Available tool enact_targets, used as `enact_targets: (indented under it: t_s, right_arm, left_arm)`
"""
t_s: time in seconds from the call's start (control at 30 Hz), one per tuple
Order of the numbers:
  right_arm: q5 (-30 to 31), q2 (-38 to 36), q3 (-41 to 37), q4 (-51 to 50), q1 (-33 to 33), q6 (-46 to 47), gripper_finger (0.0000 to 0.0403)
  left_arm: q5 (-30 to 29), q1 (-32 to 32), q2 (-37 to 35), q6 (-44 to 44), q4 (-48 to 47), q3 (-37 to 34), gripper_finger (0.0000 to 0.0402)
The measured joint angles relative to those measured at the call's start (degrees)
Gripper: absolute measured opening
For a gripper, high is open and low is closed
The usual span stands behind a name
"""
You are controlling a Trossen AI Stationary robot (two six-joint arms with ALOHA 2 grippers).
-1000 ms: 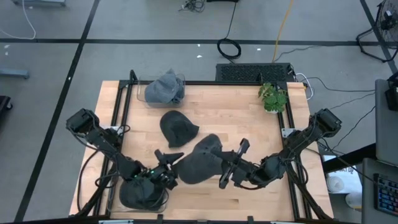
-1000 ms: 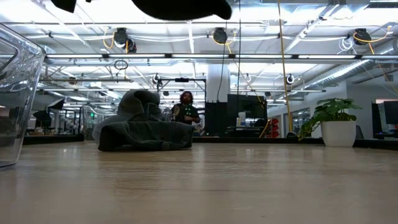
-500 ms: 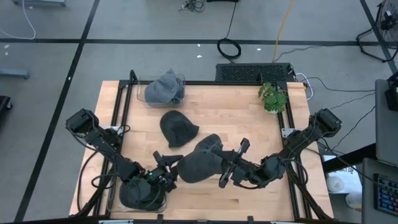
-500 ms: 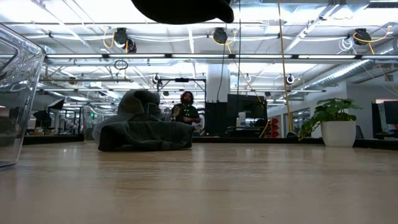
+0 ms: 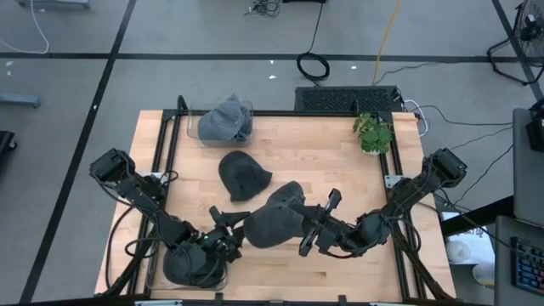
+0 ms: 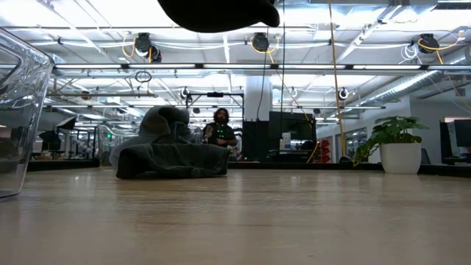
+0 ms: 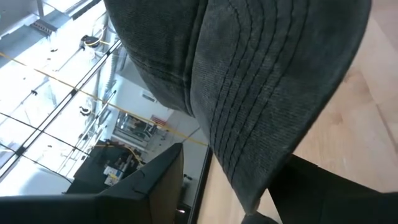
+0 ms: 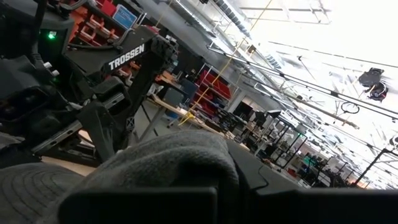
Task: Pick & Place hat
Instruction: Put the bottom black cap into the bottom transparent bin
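A dark grey hat (image 5: 274,225) hangs in the air above the table's near middle, between my two grippers; the low view shows it at its upper edge as a dark hat (image 6: 217,11). My right gripper (image 5: 313,231) is shut on the hat's right side. My left gripper (image 5: 231,229) stands open at its left side. In the left wrist view the stitched brim (image 7: 261,93) runs down between the two spread fingers. A second dark hat (image 5: 244,176) rests with its brim on the tabletop farther back. My right gripper pinches a bunched fold of the hat's cloth (image 8: 174,155) between its two fingers, coming about level from the table's right side. The hat is lifted clear of the table and reaches leftward from the fingers. My left gripper has the brim's edge (image 7: 249,193) between its open fingers; I cannot tell whether it touches.
A clear bin (image 5: 223,123) holding a lighter grey hat stands at the far left. Another bin (image 5: 194,265) with a dark hat sits at the near left, under my left arm. A potted plant (image 5: 372,132) stands at the far right. A person (image 6: 220,132) shows in the room behind.
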Motion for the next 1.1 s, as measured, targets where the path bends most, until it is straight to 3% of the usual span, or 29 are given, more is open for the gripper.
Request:
enact_targets:
  t_s: [0.13, 0.33, 0.6, 0.73, 0.87, 1.1]
  right_arm:
    - [0.0, 0.0, 0.0, 0.0, 0.0, 0.0, 0.0]
    - [-0.1, 0.0, 0.0, -0.4, 0.0, 0.0, 0.0]
    - [-0.1, 0.1, 0.0, -0.4, 0.1, 0.0, 0.0]
    - [1.8, 0.1, 0.0, -1.4, 0.0, 1.6, 0.001]
    - [7.5, 0.0, 0.0, -3.6, 0.8, 1.6, 0.0068]
    - [14.0, 0.0, 0.0, -3.2, 3.4, 8.6, 0.023]
  left_arm:
    - [0.4, 0.0, 0.0, -2.0, 0.0, 0.0, 0.02]
    - [7.0, 0.0, 0.0, -4.3, 0.4, 0.0, 0.0025]
    - [5.4, 0.0, -0.1, -4.8, -0.2, 0.0, 0.0009]
    - [0.3, -0.6, -0.1, -0.5, -0.2, 0.0, 0.001]
    - [-4.4, -1.7, -0.6, 3.1, -0.4, 0.0, 0.0009]
    - [-8.1, -3.8, -3.8, 6.5, -0.4, 0.0, 0.0008]
